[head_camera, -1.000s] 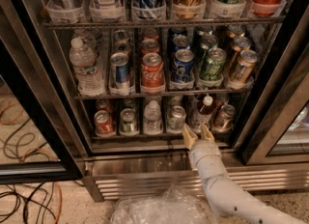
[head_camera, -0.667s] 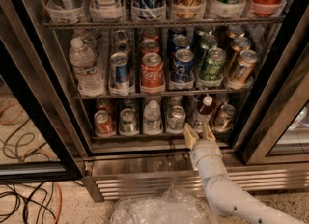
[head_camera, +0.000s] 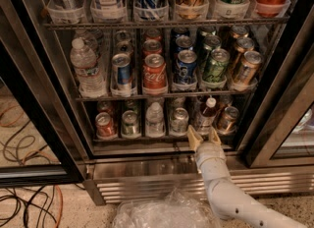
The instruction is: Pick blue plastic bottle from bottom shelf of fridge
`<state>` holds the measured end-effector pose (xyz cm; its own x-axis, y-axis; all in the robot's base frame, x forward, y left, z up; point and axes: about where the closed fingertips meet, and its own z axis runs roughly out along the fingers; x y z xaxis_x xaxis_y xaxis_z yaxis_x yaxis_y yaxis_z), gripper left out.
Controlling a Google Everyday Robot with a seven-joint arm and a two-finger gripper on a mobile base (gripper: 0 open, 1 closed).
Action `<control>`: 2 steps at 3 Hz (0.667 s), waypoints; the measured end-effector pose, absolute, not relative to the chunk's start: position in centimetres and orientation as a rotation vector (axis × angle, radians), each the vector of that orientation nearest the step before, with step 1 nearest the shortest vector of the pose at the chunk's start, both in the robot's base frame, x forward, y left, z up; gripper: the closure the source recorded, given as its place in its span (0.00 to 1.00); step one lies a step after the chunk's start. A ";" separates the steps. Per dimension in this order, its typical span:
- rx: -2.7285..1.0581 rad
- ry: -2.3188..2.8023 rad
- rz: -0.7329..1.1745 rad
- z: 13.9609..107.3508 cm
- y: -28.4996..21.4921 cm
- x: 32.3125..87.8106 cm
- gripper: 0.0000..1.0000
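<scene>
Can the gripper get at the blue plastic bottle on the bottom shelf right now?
Probably yes: the gripper, fingers open, sits at the front edge of the bottom shelf just before the blue plastic bottle, with nothing between them.
</scene>
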<state>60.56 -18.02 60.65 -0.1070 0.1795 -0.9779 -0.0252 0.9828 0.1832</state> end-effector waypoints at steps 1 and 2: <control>0.130 1.667 0.166 60.4 -18.3 60.8 0.29; 0.130 1.664 0.153 60.2 -18.5 61.0 0.30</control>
<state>60.96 -18.50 60.22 -0.0988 0.1763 -0.9794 -0.0056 0.9841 0.1777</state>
